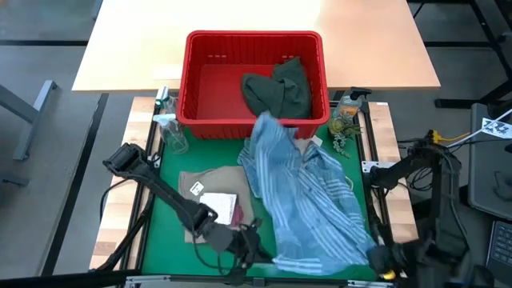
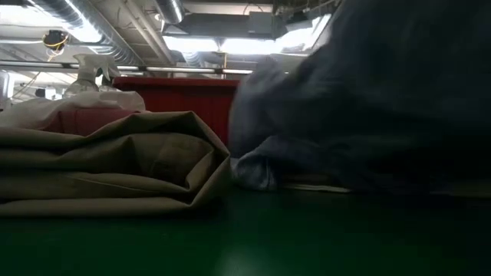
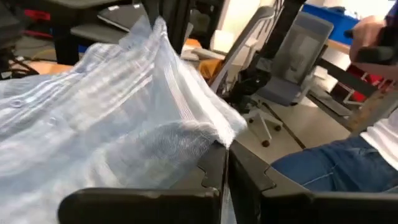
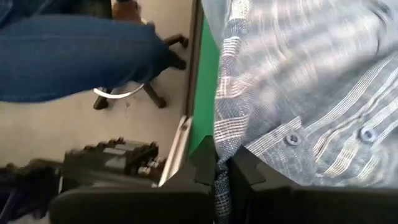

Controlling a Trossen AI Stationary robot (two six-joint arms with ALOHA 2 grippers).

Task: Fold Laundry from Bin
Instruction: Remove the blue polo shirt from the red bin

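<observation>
Both grippers pinching the near hem of the shirt, one at each corner.

Shirt trails from the bin rim down across the green mat toward the near edge; likely held by two corners so it can be spread flat for folding. Left gripper fingers pressed together on a fold of hem at the near middle; right gripper clamped on the button edge at the near right corner. Tan garment lies folded at left with small white cloth and maroon cloth on top, apparently parked clear of the work area. Dark green garment waits in the bin.
</observation>
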